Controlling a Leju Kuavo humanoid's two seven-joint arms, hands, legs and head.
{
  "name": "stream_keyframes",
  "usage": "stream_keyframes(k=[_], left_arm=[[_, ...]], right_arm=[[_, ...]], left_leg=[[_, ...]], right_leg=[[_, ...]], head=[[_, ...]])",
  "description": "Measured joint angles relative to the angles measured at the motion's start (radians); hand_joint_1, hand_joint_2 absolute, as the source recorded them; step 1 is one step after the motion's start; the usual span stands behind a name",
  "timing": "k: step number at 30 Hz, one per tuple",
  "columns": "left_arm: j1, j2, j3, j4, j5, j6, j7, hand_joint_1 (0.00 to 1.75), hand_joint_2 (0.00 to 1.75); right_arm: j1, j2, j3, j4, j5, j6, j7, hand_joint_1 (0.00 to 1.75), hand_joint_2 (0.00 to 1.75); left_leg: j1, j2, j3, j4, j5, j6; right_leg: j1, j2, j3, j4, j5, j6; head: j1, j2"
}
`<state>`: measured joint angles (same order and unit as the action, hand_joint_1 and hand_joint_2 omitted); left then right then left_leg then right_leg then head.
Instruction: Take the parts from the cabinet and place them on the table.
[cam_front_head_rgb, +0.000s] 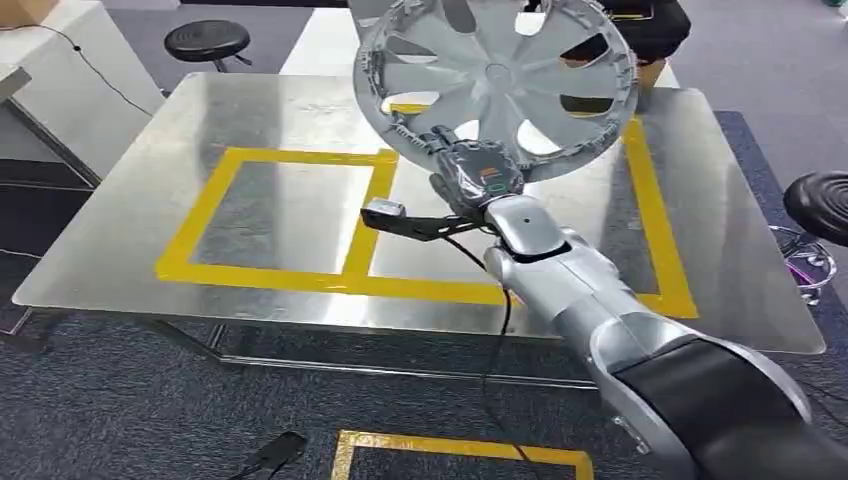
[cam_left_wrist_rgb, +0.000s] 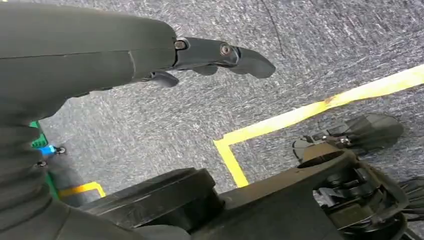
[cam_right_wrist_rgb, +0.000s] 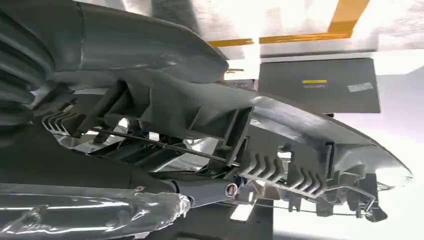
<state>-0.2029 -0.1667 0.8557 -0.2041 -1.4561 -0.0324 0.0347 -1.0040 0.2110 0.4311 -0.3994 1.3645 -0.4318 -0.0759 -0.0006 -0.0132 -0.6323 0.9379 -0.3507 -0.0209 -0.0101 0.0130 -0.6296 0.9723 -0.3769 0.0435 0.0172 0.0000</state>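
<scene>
Head view shows one silver hubcap (cam_front_head_rgb: 497, 78) gripped at its near rim by the right hand (cam_front_head_rgb: 478, 172), held tilted above the far side of one metal table (cam_front_head_rgb: 140, 200) marked with yellow tape (cam_front_head_rgb: 300, 270). Two black stools (cam_front_head_rgb: 206, 42) stand nearby. Left hand (cam_left_wrist_rgb: 220, 55) hangs over grey carpet (cam_left_wrist_rgb: 175, 120), fingers loosely extended, grasping nothing.
</scene>
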Motion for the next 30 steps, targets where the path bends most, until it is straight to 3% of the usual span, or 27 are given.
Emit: stream_keyframes(k=[1, 4, 5, 15, 30], left_arm=[[0.000, 0.000, 0.000, 0.000, 0.001, -0.001, -0.001, 0.00, 1.75], [0.000, 0.000, 0.000, 0.000, 0.002, -0.005, -0.011, 0.00, 1.75], [0.000, 0.000, 0.000, 0.000, 0.002, -0.004, -0.011, 0.00, 0.00], [0.000, -0.001, 0.003, 0.000, 0.015, 0.003, -0.009, 0.00, 0.00], [0.004, -0.001, 0.004, 0.000, 0.013, 0.009, -0.005, 0.00, 0.00]], right_arm=[[0.000, 0.003, 0.003, 0.000, -0.001, 0.000, -0.002, 0.00, 1.75], [-0.003, 0.011, 0.014, -0.002, -0.001, 0.000, -0.014, 0.00, 1.75], [-0.005, 0.015, 0.022, -0.003, -0.001, 0.001, -0.015, 0.00, 1.75], [-0.011, 0.057, 0.084, -0.020, -0.007, 0.011, 0.003, 0.00, 1.75], [-0.023, 0.069, 0.122, -0.026, -0.034, 0.002, 0.019, 0.00, 1.75]], left_leg=[[0.000, 0.000, 0.000, 0.000, 0.000, 0.000], [0.000, 0.000, 0.000, 0.000, 0.000, 0.000], [0.000, 0.000, 0.000, 0.000, 0.000, 0.000], [0.000, 0.000, 0.001, 0.000, 0.000, 0.000], [0.000, 0.000, 0.001, 0.000, 0.000, 0.000]], right_leg=[[0.000, 0.000, 0.000, 0.000, 0.000, 0.000], [0.000, 0.000, 0.000, 0.000, 0.000, 0.000], [0.000, 0.000, 0.000, 0.000, 0.000, 0.000], [0.000, 0.000, 0.000, 0.000, 0.000, -0.001], [0.000, 0.000, 0.001, 0.000, 0.001, -0.001]], head=[[0.000, 0.000], [0.000, 0.000], [0.000, 0.000], [0.000, 0.000], [0.000, 0.000]])
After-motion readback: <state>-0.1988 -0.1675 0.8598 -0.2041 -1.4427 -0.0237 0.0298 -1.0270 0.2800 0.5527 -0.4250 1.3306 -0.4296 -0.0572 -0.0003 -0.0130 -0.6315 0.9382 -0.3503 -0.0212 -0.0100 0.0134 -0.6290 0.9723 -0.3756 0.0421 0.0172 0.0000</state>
